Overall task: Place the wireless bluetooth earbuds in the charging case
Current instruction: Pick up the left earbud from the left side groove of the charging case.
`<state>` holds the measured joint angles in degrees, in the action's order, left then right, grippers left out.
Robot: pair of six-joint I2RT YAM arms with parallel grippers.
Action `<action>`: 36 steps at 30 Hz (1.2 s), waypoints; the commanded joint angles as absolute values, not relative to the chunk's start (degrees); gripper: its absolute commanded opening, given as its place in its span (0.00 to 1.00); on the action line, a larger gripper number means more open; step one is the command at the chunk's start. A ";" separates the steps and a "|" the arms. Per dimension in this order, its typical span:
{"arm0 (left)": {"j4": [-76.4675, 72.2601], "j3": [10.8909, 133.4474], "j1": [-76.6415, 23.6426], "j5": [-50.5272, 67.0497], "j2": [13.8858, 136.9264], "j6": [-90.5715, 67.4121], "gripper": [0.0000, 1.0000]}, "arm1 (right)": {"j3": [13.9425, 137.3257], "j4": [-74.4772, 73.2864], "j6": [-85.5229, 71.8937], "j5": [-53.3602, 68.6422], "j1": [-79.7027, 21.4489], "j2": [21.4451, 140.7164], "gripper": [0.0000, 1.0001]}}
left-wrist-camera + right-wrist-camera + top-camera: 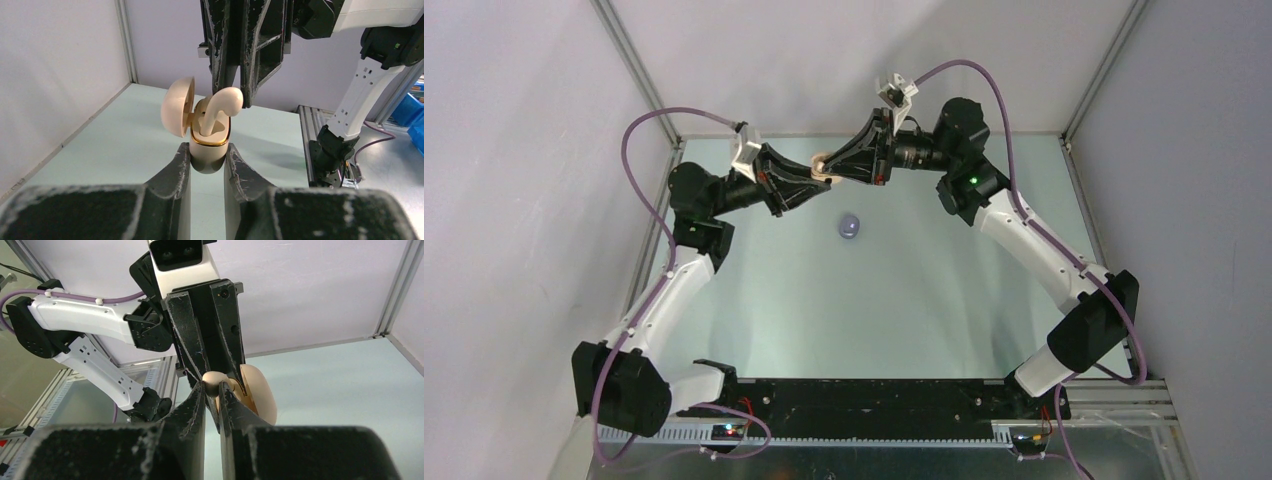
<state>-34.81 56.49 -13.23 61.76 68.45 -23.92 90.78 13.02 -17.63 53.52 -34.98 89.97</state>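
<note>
My left gripper (208, 156) is shut on the lower body of a cream-beige charging case (209, 148), held in the air above the far middle of the table with its lid (177, 106) swung open to the left. From the right, my right gripper (214, 388) is shut on the rounded head of a cream-beige earbud (223, 106). The earbud's stem reaches down into the case's gold-rimmed opening. In the top view the left gripper (816, 173) and the right gripper (833, 167) meet tip to tip around the case (822, 166). In the right wrist view the earbud (215, 380) sits before the lid (261, 394).
A small rounded purple thing (850, 226) lies on the pale green table (864, 310), below the two grippers. White walls and metal corner posts (636, 62) close in the back and sides. An aluminium rail (306, 145) runs along the table's right edge.
</note>
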 commanded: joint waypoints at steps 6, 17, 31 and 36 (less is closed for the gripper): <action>-37.03 57.37 -13.54 63.00 66.15 -22.29 0.00 | 92.07 9.63 -14.92 51.60 -35.24 88.72 0.00; -37.16 55.97 -13.92 64.45 65.40 -20.07 0.00 | 94.22 0.42 -11.05 45.45 -36.29 89.53 0.00; -38.01 55.27 -13.81 63.32 65.59 -20.83 0.00 | 96.84 -4.91 -7.54 41.49 -36.34 86.23 0.21; -37.99 55.05 -13.83 63.12 65.48 -20.99 0.00 | 96.66 -4.37 -7.00 41.57 -36.28 85.13 0.24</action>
